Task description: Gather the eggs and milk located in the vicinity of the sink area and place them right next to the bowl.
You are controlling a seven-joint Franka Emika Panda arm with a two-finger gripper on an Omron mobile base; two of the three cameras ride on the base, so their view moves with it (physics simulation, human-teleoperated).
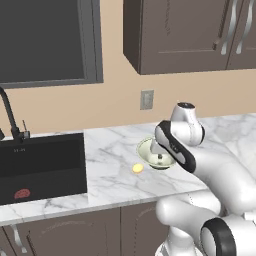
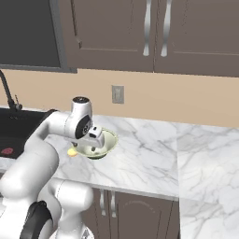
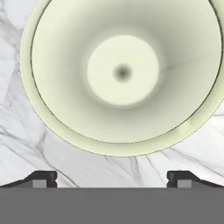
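Hand view: my fingers (image 3: 112, 178) hang released over the bowl (image 3: 122, 74); dropping lower could knock it into the egg (image 1: 138, 168) outside the frame.

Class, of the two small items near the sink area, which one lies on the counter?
The yellow egg, beside the bowl; the flat red thing lies inside the sink.

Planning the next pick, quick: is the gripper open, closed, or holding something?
Gripper: open, holding nothing, hanging over the bowl.
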